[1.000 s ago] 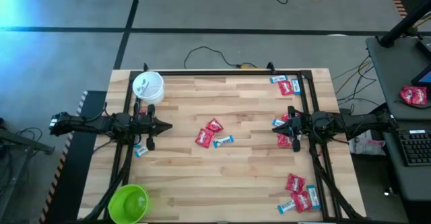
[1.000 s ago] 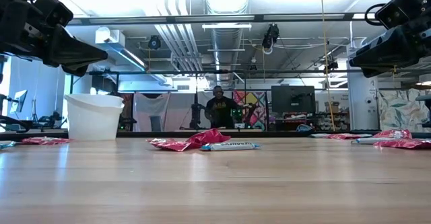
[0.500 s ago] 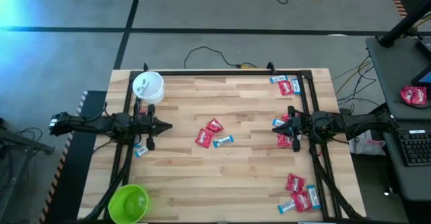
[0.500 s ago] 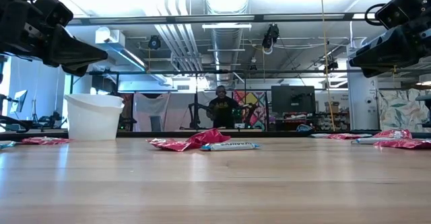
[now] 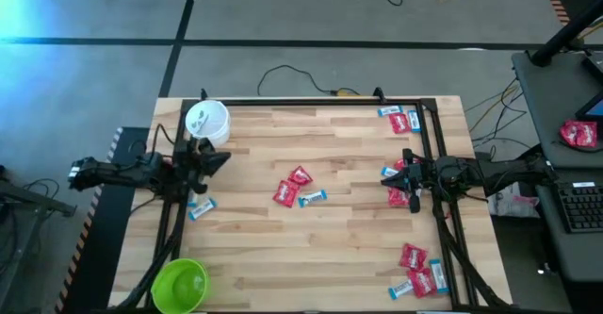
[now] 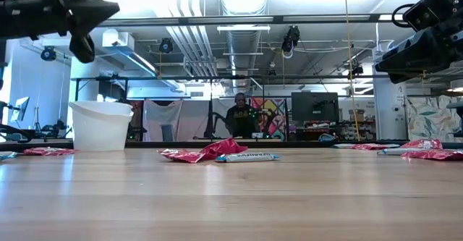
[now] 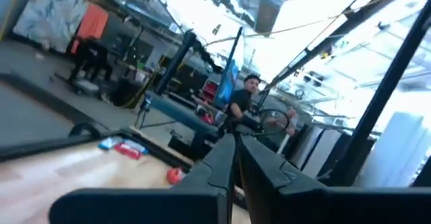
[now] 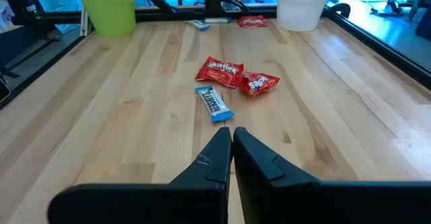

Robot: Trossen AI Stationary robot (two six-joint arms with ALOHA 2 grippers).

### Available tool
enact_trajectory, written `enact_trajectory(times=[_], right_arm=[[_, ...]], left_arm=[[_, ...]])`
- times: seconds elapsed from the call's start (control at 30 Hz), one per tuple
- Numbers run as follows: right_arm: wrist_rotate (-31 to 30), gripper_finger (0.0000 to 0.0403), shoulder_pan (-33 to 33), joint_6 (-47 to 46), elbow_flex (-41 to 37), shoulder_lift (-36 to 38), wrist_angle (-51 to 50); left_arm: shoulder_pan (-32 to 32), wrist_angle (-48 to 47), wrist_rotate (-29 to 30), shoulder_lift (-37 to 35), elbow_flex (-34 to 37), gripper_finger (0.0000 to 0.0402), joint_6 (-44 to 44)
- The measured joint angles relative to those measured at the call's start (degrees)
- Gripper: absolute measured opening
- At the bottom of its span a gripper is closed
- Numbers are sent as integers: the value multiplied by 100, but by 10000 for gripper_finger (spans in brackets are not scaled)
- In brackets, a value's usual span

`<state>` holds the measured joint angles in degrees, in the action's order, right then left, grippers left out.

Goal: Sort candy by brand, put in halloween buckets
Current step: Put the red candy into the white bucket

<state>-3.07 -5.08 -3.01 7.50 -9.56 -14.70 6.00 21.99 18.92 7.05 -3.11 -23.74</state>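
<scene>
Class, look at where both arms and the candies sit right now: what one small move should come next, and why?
Probably the left gripper, shut and empty, should open and reach for the three candies at the left: two blue candies and a red candy lie near it. The right gripper, also shut, sits still at the right edge.

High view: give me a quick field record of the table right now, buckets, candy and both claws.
white round bucket: far left corner, upright
lime green round bucket: near left corner, upright
centre candy: two red wrapped pieces, one light blue piece
other candy: clusters along right edge; two blue pieces and a red one at left
left claw: shut, empty, raised beside white bucket
right claw: shut, empty, at right edge
</scene>
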Motion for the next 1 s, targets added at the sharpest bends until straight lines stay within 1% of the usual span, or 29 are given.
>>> enact_trajectory(times=[0.1,0.37,0.53,0.73,0.87,1.0], right_arm=[[0,9,-1,0,1,0,0],[0,9,-1,0,-1,0,-2],[0,9,0,0,-1,0,0],[0,9,0,0,1,0,0],[0,9,-1,0,-1,0,0],[0,9,0,0,-1,0,0]], left_arm=[[2,-62,-177,63,55,6,266],[7,-170,-243,619,175,6,208],[7,-152,-258,1175,177,6,-483],[7,-152,-258,1754,175,8,-660],[-2,-153,-216,2065,177,31,-687],[-28,-335,38,2387,176,81,-706]])
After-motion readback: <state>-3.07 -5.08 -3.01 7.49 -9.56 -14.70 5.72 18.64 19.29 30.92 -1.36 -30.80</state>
